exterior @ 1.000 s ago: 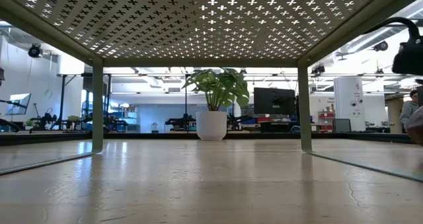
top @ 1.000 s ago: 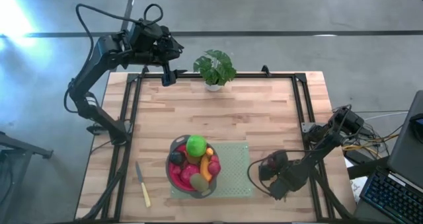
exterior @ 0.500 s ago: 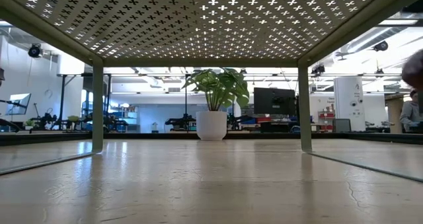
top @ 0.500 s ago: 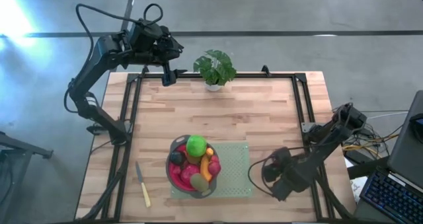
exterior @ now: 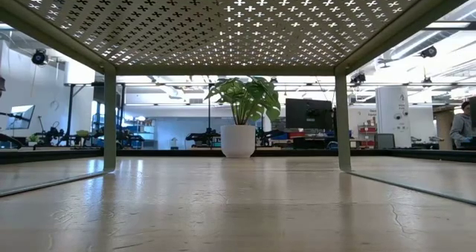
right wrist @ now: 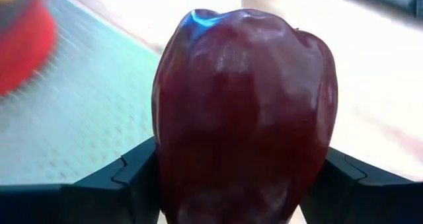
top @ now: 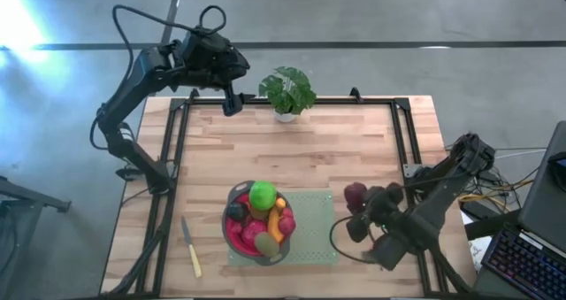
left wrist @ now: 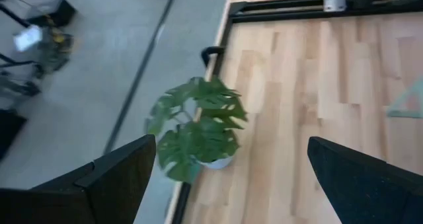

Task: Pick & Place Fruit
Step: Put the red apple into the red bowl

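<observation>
Plant (top: 287,90) near left claw (left wrist: 228,178), seemingly unobstructed

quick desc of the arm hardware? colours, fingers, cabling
Both arms are dark, near-black, jointed links. Left arm has a black cable looping above its wrist; left gripper has two dark, flat, angular fingers. Right arm is equally dark, with a black cable curving beside the right gripper.

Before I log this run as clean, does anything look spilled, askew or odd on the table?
Nothing stands out. The fruit sits piled in the bowl on the green mat, none spilled. The right gripper holds a dark-red fruit beside the mat. The knife lies flat left of the bowl, and the plant stands upright.
</observation>
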Robot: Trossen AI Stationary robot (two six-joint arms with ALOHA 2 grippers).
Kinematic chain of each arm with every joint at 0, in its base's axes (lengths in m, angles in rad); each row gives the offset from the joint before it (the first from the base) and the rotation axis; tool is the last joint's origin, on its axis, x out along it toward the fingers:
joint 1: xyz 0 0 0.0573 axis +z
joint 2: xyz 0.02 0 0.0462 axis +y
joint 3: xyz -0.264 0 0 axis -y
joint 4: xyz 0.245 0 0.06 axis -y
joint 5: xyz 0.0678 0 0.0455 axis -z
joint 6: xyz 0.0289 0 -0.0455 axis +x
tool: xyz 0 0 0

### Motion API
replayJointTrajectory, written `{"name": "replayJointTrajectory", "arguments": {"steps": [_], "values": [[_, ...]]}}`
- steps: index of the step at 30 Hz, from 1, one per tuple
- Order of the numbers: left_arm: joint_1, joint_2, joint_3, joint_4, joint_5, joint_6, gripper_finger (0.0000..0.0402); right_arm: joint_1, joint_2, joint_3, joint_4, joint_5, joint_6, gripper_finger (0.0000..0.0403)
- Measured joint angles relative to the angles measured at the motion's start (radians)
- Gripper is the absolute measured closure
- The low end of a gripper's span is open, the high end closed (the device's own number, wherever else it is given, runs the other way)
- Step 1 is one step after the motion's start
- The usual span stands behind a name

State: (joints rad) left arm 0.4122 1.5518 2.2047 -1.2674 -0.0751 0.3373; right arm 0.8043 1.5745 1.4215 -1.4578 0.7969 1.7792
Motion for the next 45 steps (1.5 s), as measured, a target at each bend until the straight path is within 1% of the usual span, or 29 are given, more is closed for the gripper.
{"name": "replayJointTrajectory", "arguments": {"steps": [3, 5, 8, 11, 13, 15, 18, 22, 26, 28, 31, 34, 39, 42, 45], "values": [[0.0, 0.022, 0.0, -0.007, 0.031, -0.006, 0.0003, 0.0, -0.016, 0.029, -0.001, 0.087, -0.093, 0.0152], [-0.001, 0.036, 0.0, -0.003, 0.061, -0.021, 0.0003, 0.0, -0.022, 0.039, 0.0, 0.133, -0.145, 0.0148], [0.0, 0.045, 0.0, 0.033, 0.161, -0.091, 0.0003, 0.0, -0.039, 0.044, 0.002, 0.201, -0.204, 0.0138], [-0.015, 0.046, 0.0, 0.119, 0.274, -0.153, 0.0003, -0.004, -0.064, 0.044, 0.003, 0.268, -0.259, 0.0138], [-0.032, 0.046, -0.005, 0.192, 0.33, -0.188, 0.0003, -0.004, -0.083, 0.044, 0.012, 0.314, -0.297, 0.0143], [-0.057, 0.046, -0.02, 0.271, 0.343, -0.214, 0.0003, -0.004, -0.105, 0.044, 0.04, 0.356, -0.361, 0.0149], [-0.105, 0.046, -0.053, 0.376, 0.343, -0.218, 0.0003, -0.004, -0.137, 0.044, 0.124, 0.404, -0.499, 0.0149], [-0.175, 0.045, -0.127, 0.494, 0.33, -0.208, 0.0003, -0.004, -0.171, 0.044, 0.277, 0.415, -0.728, 0.0137], [-0.243, 0.045, -0.254, 0.697, 0.291, -0.2, 0.0003, -0.005, -0.193, 0.044, 0.438, 0.416, -0.962, 0.0137], [-0.273, 0.045, -0.318, 0.802, 0.28, -0.184, 0.0003, -0.005, -0.202, 0.044, 0.494, 0.416, -1.049, 0.0143], [-0.309, 0.045, -0.397, 0.934, 0.279, -0.147, 0.0003, -0.005, -0.22, 0.044, 0.541, 0.417, -1.122, 0.015], [-0.336, 0.043, -0.464, 1.033, 0.291, -0.125, 0.0003, -0.005, -0.232, 0.044, 0.572, 0.414, -1.166, 0.0146], [-0.369, 0.043, -0.55, 1.222, 0.387, -0.112, 0.0003, -0.007, -0.24, 0.044, 0.635, 0.411, -1.252, 0.0135], [-0.386, 0.043, -0.596, 1.343, 0.435, -0.11, 0.0003, -0.014, -0.237, 0.044, 0.682, 0.411, -1.315, 0.0141], [-0.398, 0.043, -0.615, 1.403, 0.448, -0.131, 0.0003, -0.033, -0.236, 0.044, 0.743, 0.41, -1.387, 0.0148]]}}
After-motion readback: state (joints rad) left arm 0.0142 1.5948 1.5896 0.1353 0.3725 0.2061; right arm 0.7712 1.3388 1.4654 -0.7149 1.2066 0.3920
